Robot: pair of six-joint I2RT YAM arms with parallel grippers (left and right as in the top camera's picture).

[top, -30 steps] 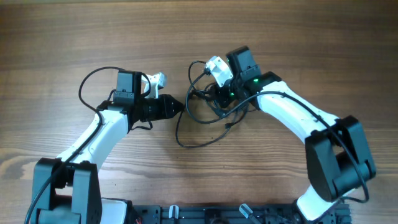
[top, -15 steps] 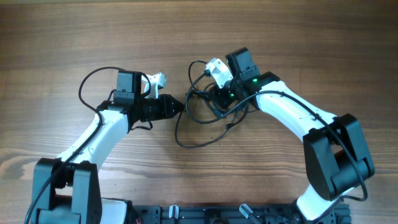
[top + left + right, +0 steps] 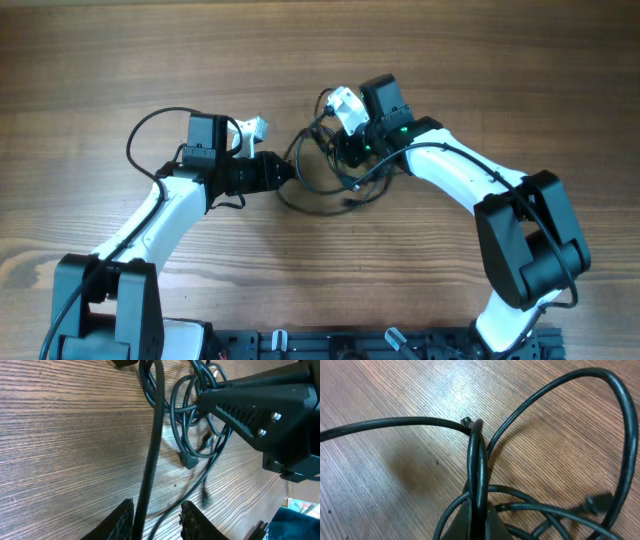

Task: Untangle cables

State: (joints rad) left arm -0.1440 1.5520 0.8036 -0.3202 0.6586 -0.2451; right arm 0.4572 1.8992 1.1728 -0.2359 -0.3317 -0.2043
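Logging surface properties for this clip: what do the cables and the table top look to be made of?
The cables are probably jacketed in rubber or PVC: black, smooth and slightly glossy, with a soft highlight along the curves, and they bend in loose loops. The table is wood or a wood-look laminate, brown with a satin finish. Fine parallel grain and a pale glare patch show, but not which of the two it is.

Left arm (image 3: 165,215): extends from the near left toward centre. Left gripper (image 3: 157,506): low, angled down, pointing right, jaws apart. Right arm (image 3: 460,180): arcs in from the near right. Right gripper (image 3: 479,522): jaws pinched on the cables (image 3: 479,460).
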